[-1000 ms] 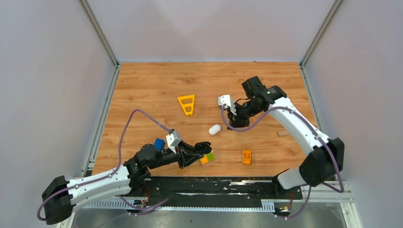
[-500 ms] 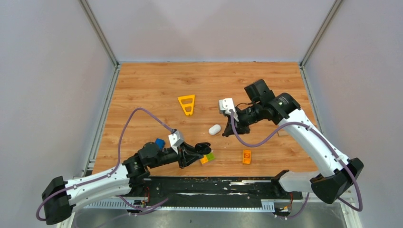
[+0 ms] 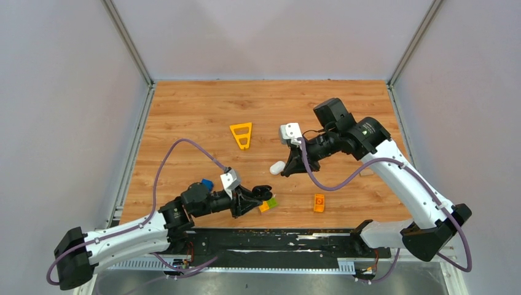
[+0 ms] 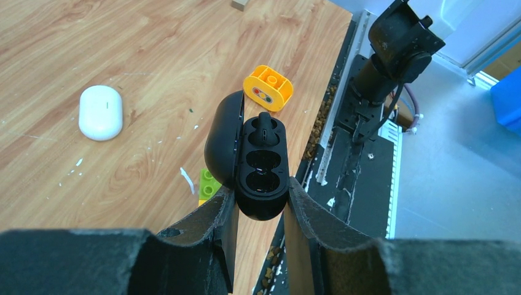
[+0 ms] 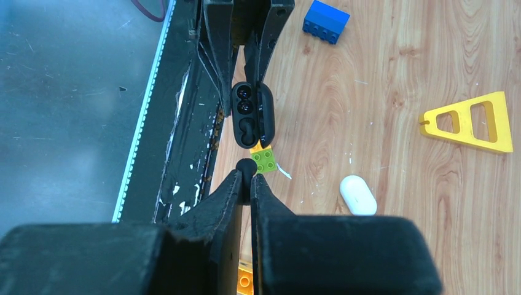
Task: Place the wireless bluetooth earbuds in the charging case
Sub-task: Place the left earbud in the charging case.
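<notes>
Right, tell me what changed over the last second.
The right gripper, shut on a black earbud, moved left and closer in, toward the open black charging case in the left gripper. Nothing was visibly grabbed or released. The left gripper, the white oval case and the orange brick stayed put.

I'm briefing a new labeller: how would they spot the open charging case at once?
Look toward the near edge of the wooden table, where the left claw grips it. It is the black case with its lid swung open, unlike the closed white oval pod lying farther out.
</notes>
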{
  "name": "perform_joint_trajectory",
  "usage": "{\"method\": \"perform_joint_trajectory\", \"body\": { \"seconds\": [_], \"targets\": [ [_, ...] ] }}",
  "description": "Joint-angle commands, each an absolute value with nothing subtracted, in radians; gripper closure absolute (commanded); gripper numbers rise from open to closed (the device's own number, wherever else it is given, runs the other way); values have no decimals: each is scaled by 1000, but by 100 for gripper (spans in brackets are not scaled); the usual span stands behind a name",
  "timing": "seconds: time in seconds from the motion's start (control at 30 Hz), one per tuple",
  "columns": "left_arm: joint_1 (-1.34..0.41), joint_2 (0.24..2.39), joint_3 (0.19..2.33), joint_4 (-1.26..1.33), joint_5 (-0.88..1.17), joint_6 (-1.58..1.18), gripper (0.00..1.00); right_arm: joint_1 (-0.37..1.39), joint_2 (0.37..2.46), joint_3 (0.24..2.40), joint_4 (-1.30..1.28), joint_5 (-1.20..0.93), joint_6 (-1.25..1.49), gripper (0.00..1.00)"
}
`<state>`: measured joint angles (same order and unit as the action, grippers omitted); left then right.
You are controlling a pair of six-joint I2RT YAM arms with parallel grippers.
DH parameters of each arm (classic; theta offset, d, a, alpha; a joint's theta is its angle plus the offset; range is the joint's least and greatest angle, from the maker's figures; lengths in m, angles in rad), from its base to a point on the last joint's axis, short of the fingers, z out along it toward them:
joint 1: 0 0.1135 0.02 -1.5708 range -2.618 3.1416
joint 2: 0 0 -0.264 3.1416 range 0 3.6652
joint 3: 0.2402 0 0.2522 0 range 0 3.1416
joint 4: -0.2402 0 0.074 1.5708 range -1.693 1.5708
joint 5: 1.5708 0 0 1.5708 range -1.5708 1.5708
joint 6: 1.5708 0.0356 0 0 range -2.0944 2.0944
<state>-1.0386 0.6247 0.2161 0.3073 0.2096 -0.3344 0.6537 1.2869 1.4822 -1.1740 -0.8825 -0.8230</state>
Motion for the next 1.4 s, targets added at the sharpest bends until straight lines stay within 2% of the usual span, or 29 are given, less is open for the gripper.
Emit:
{"method": "perform_joint_trajectory", "body": {
  "seconds": [0.0, 0.53, 0.97, 1.37],
  "targets": [
    [-1041, 645, 272, 326, 215, -313, 100, 663, 1284, 1535, -1179, -948, -806, 95],
    [-1041, 741, 295, 374, 255, -290, 100, 774, 1388, 1615, -1166, -987, -779, 95],
    [-1041, 730, 289, 434, 317, -260, 100, 817, 1387, 1443, -1034, -897, -750, 96],
    [-1041, 720, 290, 453, 327, -279, 100, 843, 1451, 1428, -989, -894, -727, 95]
  ]
}}
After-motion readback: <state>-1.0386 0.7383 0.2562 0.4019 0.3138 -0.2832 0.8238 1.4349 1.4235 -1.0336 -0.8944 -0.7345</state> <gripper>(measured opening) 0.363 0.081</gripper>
